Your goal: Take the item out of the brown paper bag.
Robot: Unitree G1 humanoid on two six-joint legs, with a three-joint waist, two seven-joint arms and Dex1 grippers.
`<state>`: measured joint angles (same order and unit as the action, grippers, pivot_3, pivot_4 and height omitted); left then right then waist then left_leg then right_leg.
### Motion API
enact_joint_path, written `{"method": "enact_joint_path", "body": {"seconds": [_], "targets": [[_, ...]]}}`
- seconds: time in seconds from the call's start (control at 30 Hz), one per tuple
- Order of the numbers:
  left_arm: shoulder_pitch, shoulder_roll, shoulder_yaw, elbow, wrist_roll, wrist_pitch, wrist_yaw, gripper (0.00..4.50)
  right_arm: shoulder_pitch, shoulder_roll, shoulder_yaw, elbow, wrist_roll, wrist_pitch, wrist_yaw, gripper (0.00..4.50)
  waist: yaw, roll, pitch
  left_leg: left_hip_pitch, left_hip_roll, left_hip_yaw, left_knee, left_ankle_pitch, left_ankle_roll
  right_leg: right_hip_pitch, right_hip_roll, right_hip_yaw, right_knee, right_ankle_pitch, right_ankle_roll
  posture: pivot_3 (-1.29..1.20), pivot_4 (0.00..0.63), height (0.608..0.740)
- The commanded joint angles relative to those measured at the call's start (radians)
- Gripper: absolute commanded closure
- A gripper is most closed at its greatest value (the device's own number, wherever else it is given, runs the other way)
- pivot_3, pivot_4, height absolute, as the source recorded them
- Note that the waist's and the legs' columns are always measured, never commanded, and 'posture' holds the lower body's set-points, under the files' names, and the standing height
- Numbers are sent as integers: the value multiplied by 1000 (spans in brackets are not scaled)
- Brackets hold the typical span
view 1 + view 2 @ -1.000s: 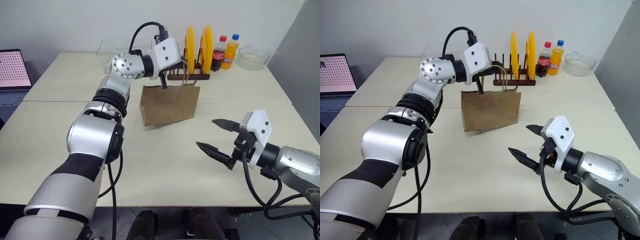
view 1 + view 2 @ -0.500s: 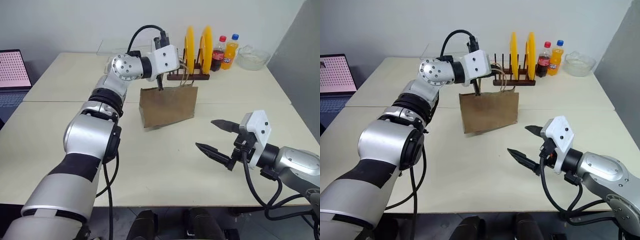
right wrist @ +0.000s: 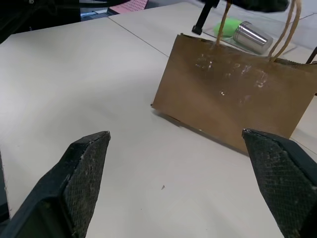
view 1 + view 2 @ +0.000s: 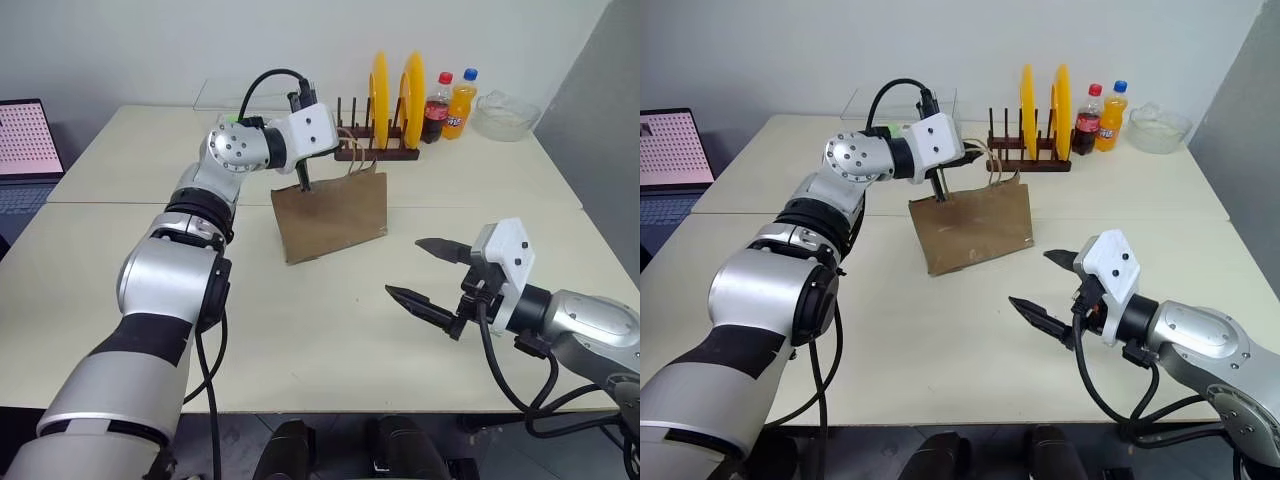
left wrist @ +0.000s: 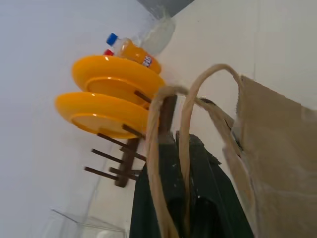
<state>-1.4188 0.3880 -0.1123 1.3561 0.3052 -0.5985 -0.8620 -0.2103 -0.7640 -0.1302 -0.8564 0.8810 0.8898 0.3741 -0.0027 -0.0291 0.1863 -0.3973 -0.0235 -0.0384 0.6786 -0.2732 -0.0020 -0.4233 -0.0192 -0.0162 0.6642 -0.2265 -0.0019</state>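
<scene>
Kraft-brown, the brown paper bag (image 4: 334,214) stood tilted on the table (image 4: 300,330), its handles (image 5: 171,163) pinched in the shut left gripper (image 4: 303,184), probably to steady it. The right gripper (image 4: 430,272) waited nearby, jaws wide and empty. The item presumably lay inside, hidden by the paper

Light is even and bright — soft, coming from above, with no hard glare on the pale table (image 4: 330,330). The brown paper bag (image 4: 335,212) throws only a faint shadow toward the table's near edge. Head views are sharp throughout. In the left wrist view the bag's handles (image 5: 168,148) sit close and soft — slightly out of focus — while the wall behind washes out white.
</scene>
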Motion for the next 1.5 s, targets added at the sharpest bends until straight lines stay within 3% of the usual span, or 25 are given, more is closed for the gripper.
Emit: {"method": "enact_joint_path", "body": {"seconds": [0.03, 0.37, 0.6, 0.77, 0.87, 0.97, 1.1, 1.23, 1.33, 1.5], "targets": [[-9, -1, 41, -23, -60, 35, -70, 3601, -23, -2, 4, -8, -7, -20, 10, 0, 0, 0, 0, 0, 0, 0, 0, 0, 0, 0, 0, 0, 0, 0, 0, 0, 150, 740], [28, 48, 118, -56, -178, 159, -261, 393, -40, -5, 26, 10, -26, -29, 32, 0, -3, 0, 0, 0, 0, 0, 0, 0, 0, 0, 0, 0, 0, 0, 0, 0, 150, 740], [81, 93, 194, -127, -296, 297, -371, 393, -72, -6, 37, 54, -68, -53, 73, 0, -3, 0, 0, 0, 0, 0, 0, 0, 0, 0, 0, 0, 0, 0, 0, 0, 150, 740], [235, 130, 239, -380, -409, 447, -420, 393, -118, 4, 46, 104, -96, -79, 108, 0, -5, 0, 0, 1, 0, 0, 0, 0, 0, 0, 0, 0, 1, 0, 0, 0, 150, 740], [358, 144, 253, -610, -465, 554, -385, 358, -145, 10, 52, 140, -117, -98, 121, 609, -6, 0, 0, 1, 1, -1, 0, 0, 0, 0, 0, 1, 1, 0, -1, 0, 150, 740], [523, 161, 275, -905, -512, 656, -308, 358, -213, 15, 79, 217, -175, -137, 147, 1637, -8, 1, 0, 1, 1, -1, 1, 0, 0, 0, 0, 2, 1, 0, -1, 0, 150, 740], [820, 114, 333, -1402, -595, 851, -87, 358, -435, 49, 185, 476, -350, -254, 201, 3076, -16, 1, -1, 3, 0, 0, 1, 0, 0, 0, 0, 4, 1, 0, -1, 0, 150, 740], [1076, 54, 325, -1744, -630, 992, 84, 358, -665, 128, 291, 818, -517, -418, 287, 4477, -23, 2, -1, 5, 1, 0, 0, 0, 0, 1, 0, 4, 1, 0, -1, 0, 150, 740], [1203, 31, 315, -1865, -624, 1027, 166, 358, -837, 201, 372, 1165, -679, -619, 328, 4477, -23, 2, -1, 6, 1, 1, -1, 0, 0, 2, 0, 5, 2, 1, -1, 0, 150, 740], [1349, 12, 309, -1980, -622, 1037, 255, 358, -1126, 355, 483, 1823, -929, -943, 277, 4477, -22, 2, -1, 7, 1, 3, -2, 0, -1, 2, 0, 6, 2, 1, -3, 0, 150, 740]]}}
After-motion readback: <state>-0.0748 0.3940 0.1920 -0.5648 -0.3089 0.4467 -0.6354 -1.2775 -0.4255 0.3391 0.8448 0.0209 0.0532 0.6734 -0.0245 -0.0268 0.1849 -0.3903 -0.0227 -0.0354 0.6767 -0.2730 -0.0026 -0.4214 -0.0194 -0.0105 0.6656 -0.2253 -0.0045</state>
